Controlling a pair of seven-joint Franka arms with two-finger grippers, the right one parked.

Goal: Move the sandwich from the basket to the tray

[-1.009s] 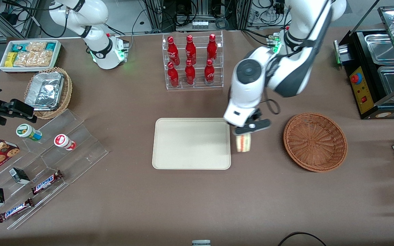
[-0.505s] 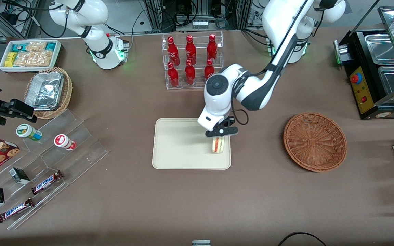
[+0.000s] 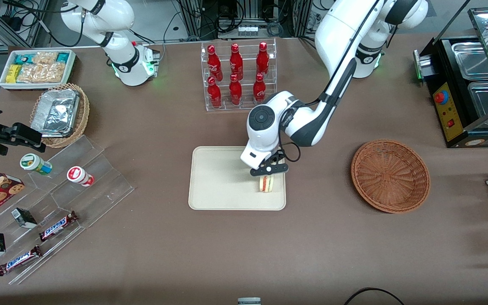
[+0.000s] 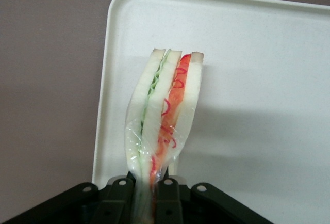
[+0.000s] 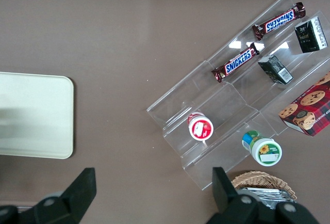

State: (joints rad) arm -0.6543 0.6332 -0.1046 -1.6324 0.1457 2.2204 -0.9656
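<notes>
My left gripper (image 3: 267, 174) (image 4: 148, 188) hangs over the cream tray (image 3: 218, 182) (image 4: 258, 69), near the corner closest to the basket and the camera, and is shut on the sandwich (image 3: 265, 184) (image 4: 164, 110). The sandwich is a plastic-wrapped wedge of white bread with green and red filling. It points down at the tray; whether it touches the surface cannot be seen. The reddish-brown wicker basket (image 3: 390, 175) stands beside the tray toward the working arm's end, with nothing in it.
A clear rack of red cola bottles (image 3: 238, 75) stands farther from the camera than the tray. An acrylic stepped shelf with snacks (image 3: 53, 212) and a tan basket of foil trays (image 3: 59, 113) lie toward the parked arm's end. A black food warmer (image 3: 472, 80) sits past the basket.
The gripper carried the sandwich from the gap between basket and tray to over the tray, then shifted slightly farther over it and lower.
</notes>
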